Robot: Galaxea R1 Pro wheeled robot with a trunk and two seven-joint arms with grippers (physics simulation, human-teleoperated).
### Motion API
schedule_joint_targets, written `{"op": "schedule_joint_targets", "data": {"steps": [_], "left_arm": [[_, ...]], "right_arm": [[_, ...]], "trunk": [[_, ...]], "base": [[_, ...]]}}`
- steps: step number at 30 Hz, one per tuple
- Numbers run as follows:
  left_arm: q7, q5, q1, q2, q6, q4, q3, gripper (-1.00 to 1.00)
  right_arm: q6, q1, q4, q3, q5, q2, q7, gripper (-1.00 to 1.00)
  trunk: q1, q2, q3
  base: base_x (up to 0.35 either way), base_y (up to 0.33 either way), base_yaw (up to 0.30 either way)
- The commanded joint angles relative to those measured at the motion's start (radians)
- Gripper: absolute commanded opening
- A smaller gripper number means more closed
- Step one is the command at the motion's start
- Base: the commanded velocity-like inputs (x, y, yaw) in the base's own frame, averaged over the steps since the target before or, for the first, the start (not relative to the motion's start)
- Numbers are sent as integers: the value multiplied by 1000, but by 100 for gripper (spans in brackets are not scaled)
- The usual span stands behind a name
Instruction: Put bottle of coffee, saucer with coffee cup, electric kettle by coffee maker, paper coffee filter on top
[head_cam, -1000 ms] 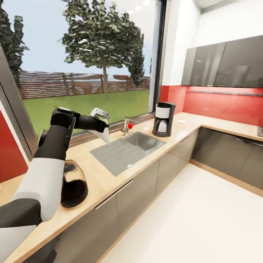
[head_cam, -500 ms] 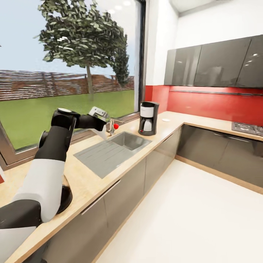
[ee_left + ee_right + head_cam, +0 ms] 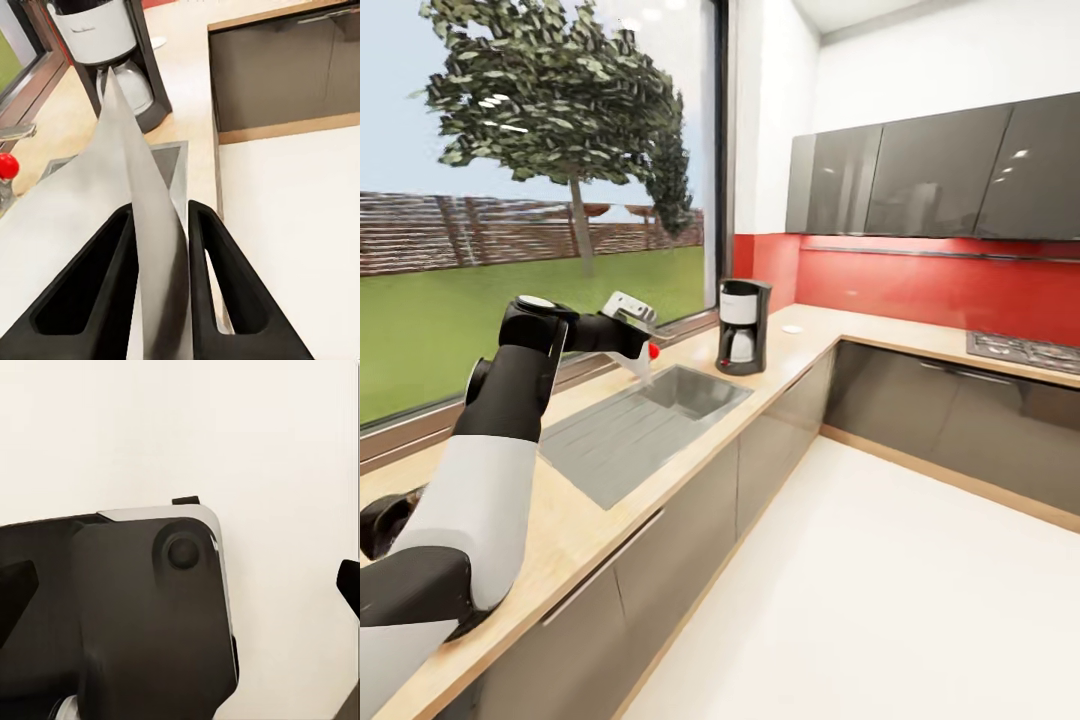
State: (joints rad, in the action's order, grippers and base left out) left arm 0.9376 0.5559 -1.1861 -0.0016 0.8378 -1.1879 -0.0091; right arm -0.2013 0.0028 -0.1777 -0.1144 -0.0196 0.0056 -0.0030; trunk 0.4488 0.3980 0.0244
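Left wrist view has our left gripper clamped on the paper coffee filter, which sticks out toward the coffee maker. That's standing on the kitchen countertop beyond the sink. We'd close in, carry the filter above the coffee maker's top, then let go gently. Right gripper: can't tell if it's open or closed.

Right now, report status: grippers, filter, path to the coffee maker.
Left gripper shut on paper filter. Right gripper: state unclear. Coffee maker ahead on countertop, past the sink. Nothing seen between.
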Motion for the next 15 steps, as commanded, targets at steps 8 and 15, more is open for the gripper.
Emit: {"op": "schedule_joint_targets", "data": {"steps": [8,15], "left_arm": [[-7,12,-1,-1,3,0,0,-100],[-26,8,-1,-3,4,2,-2,-100]], "right_arm": [[-1,0,-2,-4,-3,0,0,100],[-1,0,-2,-5,-4,1,-1,100]], "trunk": [[1,2,2],[1,2,2]], "base": [[285,-167,0],[312,-132,0]]}}
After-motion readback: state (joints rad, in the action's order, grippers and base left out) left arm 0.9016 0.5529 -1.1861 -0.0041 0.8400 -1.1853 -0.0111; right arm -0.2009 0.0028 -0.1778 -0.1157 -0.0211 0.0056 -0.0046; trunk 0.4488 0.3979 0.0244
